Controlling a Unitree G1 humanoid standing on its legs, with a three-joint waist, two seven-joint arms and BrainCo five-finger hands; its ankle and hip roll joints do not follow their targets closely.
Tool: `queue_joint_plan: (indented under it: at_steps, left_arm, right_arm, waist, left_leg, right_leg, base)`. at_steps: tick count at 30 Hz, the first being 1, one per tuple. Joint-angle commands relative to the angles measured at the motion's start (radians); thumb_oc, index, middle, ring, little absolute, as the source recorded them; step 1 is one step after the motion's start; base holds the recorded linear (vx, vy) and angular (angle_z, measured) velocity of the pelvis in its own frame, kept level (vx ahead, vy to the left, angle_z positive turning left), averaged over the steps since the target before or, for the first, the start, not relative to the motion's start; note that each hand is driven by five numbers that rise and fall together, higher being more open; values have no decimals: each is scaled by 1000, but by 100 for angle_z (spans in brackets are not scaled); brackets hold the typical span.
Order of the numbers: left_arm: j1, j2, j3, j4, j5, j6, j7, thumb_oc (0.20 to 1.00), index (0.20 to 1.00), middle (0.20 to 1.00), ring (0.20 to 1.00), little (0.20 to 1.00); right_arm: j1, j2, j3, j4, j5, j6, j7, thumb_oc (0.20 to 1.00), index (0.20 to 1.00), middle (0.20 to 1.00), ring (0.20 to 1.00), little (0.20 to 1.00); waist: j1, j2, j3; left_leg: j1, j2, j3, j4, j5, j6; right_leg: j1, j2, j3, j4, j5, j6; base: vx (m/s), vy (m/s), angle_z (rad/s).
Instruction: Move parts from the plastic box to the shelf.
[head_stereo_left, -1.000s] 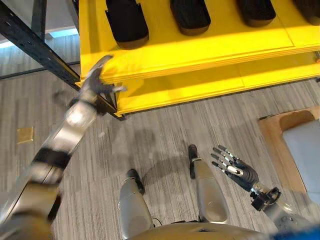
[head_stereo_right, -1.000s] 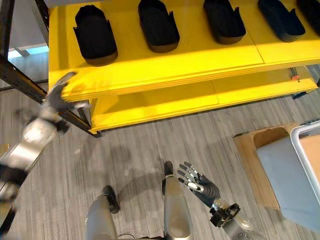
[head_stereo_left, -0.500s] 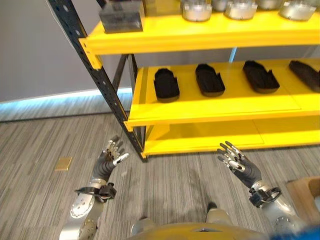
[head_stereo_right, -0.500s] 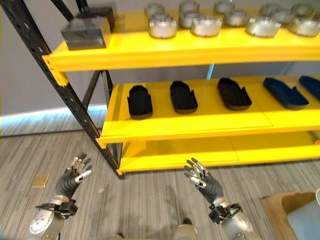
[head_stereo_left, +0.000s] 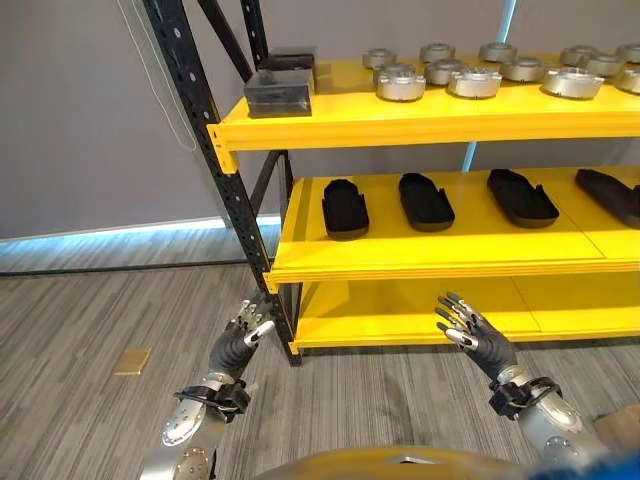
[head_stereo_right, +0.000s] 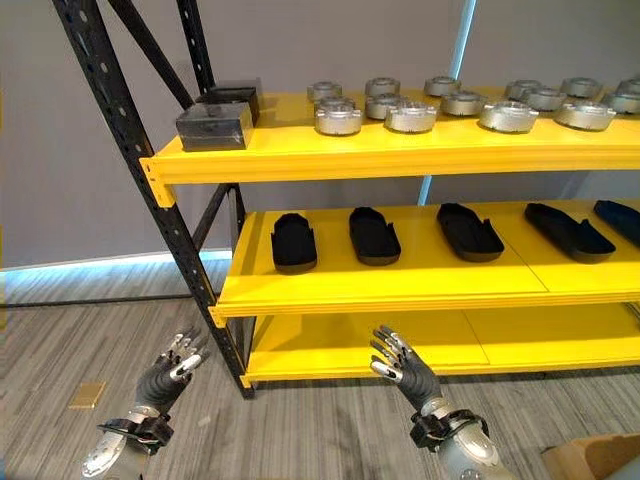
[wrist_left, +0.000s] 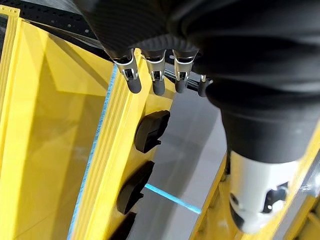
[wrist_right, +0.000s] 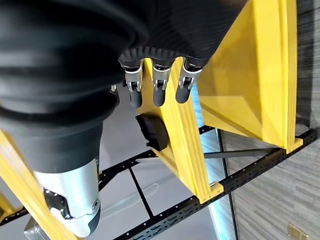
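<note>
A yellow shelf (head_stereo_left: 450, 245) on a black frame stands in front of me. Its middle board carries a row of several black elongated parts (head_stereo_left: 346, 207), and the top board holds several silver round parts (head_stereo_left: 400, 82) beside two dark blocks (head_stereo_left: 272, 92). My left hand (head_stereo_left: 238, 342) is raised low at the left, near the shelf's corner post, open and holding nothing. My right hand (head_stereo_left: 478, 338) is up in front of the bottom board, also open and holding nothing. Straight fingers (wrist_left: 150, 75) show in the left wrist view, and straight fingers (wrist_right: 157, 85) in the right wrist view.
A black perforated upright (head_stereo_left: 210, 170) with diagonal braces marks the shelf's left end. Grey striped floor (head_stereo_left: 90, 320) stretches to the left, with a small tan tile (head_stereo_left: 133, 361) on it. A brown cardboard corner (head_stereo_right: 600, 455) shows at the lower right.
The camera has tilted up from the floor, so the shelf's top board has come into view. Both hands have come up in front of the shelf, still open.
</note>
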Motion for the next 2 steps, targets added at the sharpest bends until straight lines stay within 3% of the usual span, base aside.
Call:
queue_joint_plan:
  at_steps: [1, 2]
  left_arm:
    - [-47, 73, 26, -47, 53, -37, -10, 1000, 1000, 1000, 1000, 1000]
    - [-44, 68, 30, -38, 66, -40, -10, 1000, 1000, 1000, 1000, 1000]
  right_arm:
    - [-77, 56, 10, -17, -20, -61, -4, 1000, 1000, 1000, 1000, 1000]
    - [-76, 60, 11, -15, -15, -63, -1, 1000, 1000, 1000, 1000, 1000]
  waist:
    - [-7, -74, 28]
    - [-8, -74, 25]
  left_leg:
    - [-101, 99, -89, 4, 71, -19]
    - [-92, 98, -87, 0, 71, -18]
  right_leg:
    - [79, -90, -16, -64, 19, 92]
    - [85, -90, -18, -65, 19, 92]
  base:
    - [0, 0, 0]
    - [0, 0, 0]
